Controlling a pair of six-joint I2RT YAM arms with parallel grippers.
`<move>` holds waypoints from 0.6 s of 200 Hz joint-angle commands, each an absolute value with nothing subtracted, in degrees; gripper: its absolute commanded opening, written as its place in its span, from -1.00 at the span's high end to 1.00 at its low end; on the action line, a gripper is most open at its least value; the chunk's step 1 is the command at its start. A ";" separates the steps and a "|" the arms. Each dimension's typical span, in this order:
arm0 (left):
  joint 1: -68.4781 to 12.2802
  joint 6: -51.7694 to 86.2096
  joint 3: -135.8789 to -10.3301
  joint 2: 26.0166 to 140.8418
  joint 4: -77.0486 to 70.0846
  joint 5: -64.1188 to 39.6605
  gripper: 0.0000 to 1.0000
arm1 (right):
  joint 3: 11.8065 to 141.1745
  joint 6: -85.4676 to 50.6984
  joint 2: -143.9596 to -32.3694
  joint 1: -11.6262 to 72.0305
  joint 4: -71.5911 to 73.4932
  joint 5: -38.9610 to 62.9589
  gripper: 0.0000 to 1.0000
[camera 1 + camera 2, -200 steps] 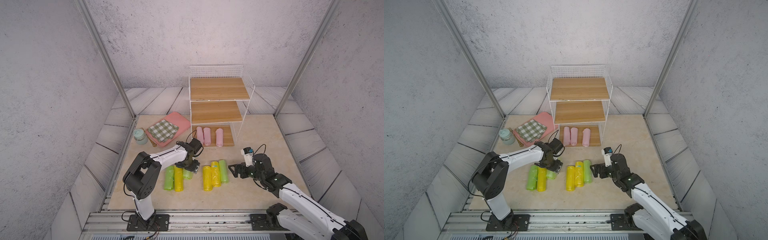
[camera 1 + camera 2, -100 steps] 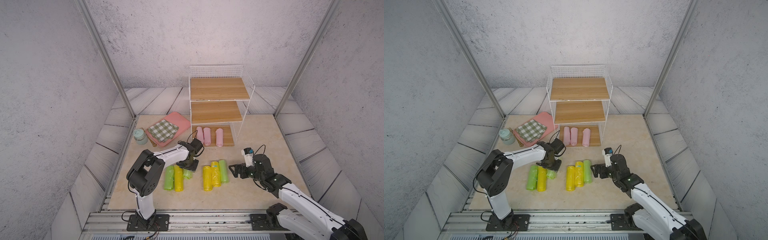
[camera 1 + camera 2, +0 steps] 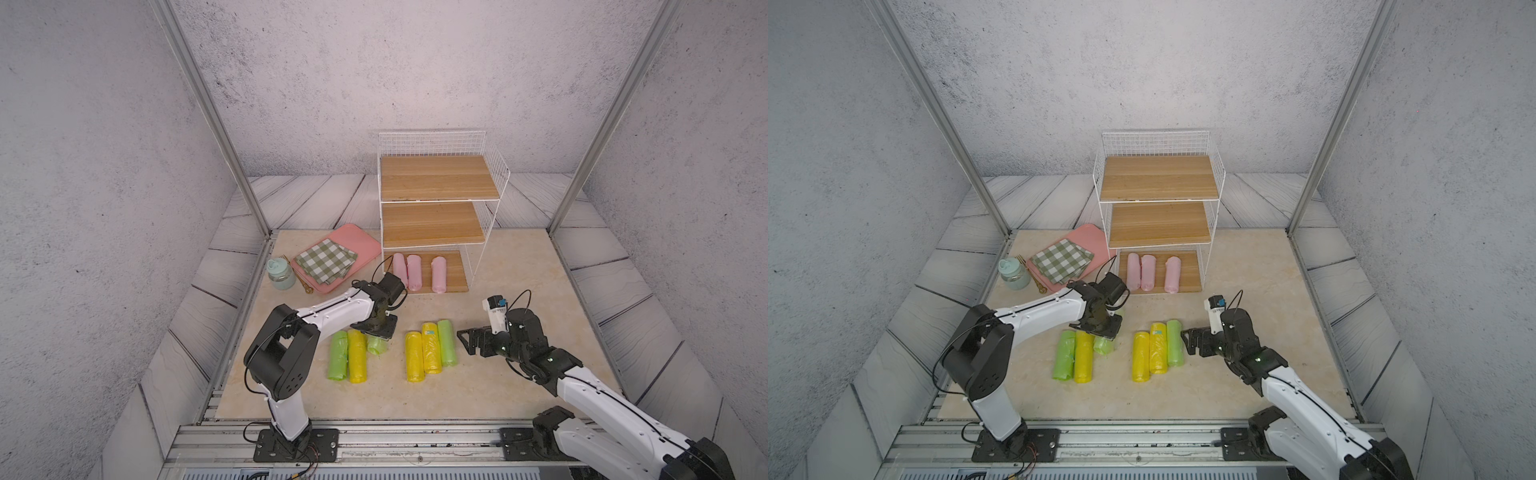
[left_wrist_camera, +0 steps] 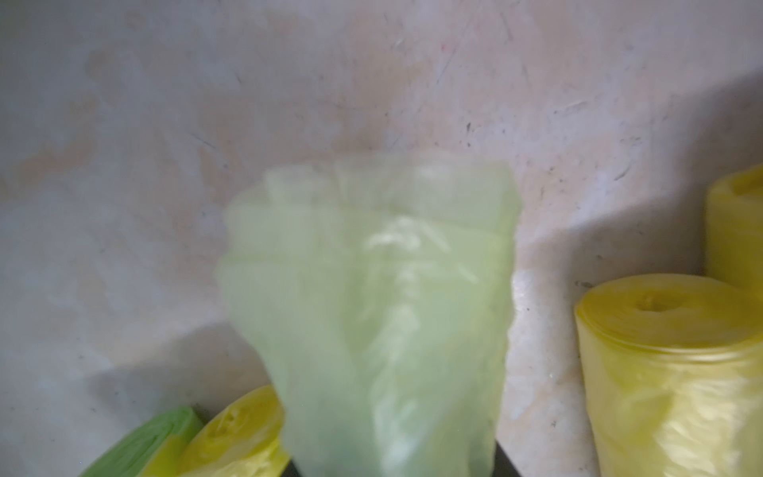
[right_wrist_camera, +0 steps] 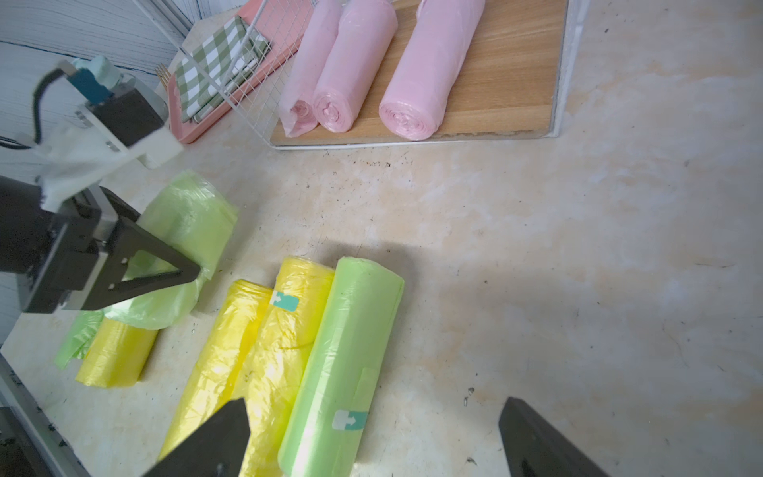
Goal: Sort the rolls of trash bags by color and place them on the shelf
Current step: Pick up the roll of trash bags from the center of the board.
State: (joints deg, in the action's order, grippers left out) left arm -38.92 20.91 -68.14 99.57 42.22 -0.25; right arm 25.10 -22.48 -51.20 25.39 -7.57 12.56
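L gripper point(image 3: 376, 332) now clamped on green roll point(image 5: 186, 214), fingers squeezing its middle; a sec ago jaws stood wider over same roll. Roll is low over the table point(image 3: 498, 266), just beside yellow roll point(image 3: 357, 356), which has a 2nd green roll point(image 3: 338, 355) on its far side; can't tell if it's lifted. L arm barely shifted otherwise. R gripper point(image 3: 466, 341) wide open, near the 3-roll group point(image 3: 431, 348) (2 yellow + 1 green), closest to the green one, same pose as before. 3 pink rolls point(image 3: 414, 272) lie on bottom board of shelf point(image 3: 436, 183), unchanged
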 commanded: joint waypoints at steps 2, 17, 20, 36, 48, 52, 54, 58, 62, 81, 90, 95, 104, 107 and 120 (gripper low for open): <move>-38.94 20.92 -69.57 94.87 42.14 -0.23 1.00 | 25.18 -22.88 -51.23 25.58 -6.04 16.42 -0.98; -38.77 20.36 -69.20 92.12 41.07 -0.84 1.00 | 25.49 -22.93 -51.47 25.56 -5.01 19.77 -0.97; -38.68 20.24 -69.13 91.55 40.61 -0.98 1.00 | 25.57 -22.94 -51.54 25.53 -4.76 20.58 -0.98; -38.33 19.69 -68.24 88.03 37.98 -2.76 1.00 | 25.96 -23.28 -51.98 25.57 -3.20 24.33 -0.98; -38.06 19.20 -67.12 85.14 35.24 -5.20 1.00 | 26.07 -24.00 -52.28 25.60 -1.37 27.07 -0.98; -37.94 18.95 -66.68 84.19 34.21 -6.15 1.00 | 26.15 -24.35 -52.37 25.58 -0.79 27.76 -0.98; -37.91 18.84 -66.39 83.71 33.71 -6.76 1.00 | 26.18 -24.50 -52.34 25.58 -0.53 28.12 -0.98; -37.88 18.66 -65.89 82.82 32.68 -7.66 1.00 | 26.26 -24.83 -52.43 25.53 0.04 28.84 -0.98; -37.81 18.55 -65.53 81.84 31.75 -8.42 1.00 | 26.23 -25.11 -52.50 25.56 0.72 29.60 -0.98; -37.22 18.60 -63.09 77.80 27.01 -11.64 1.00 | 26.77 -26.59 -53.31 25.53 3.72 33.65 -0.98; -37.02 18.89 -61.68 76.10 24.58 -12.61 1.00 | 27.12 -27.38 -53.97 25.58 5.05 35.74 -0.99; -36.81 19.06 -61.13 75.17 23.34 -13.30 1.00 | 27.53 -27.72 -54.37 25.58 5.66 36.78 -0.99; -36.45 19.37 -59.93 73.70 21.27 -14.68 1.00 | 28.28 -28.22 -55.23 25.53 6.79 38.54 -1.00; -36.33 19.53 -59.54 73.31 20.50 -15.27 1.00 | 28.59 -28.37 -55.53 25.57 6.89 38.98 -1.00; -35.61 19.85 -58.39 71.85 17.49 -18.35 1.00 | 29.98 -28.54 -56.94 25.58 7.50 41.03 -0.99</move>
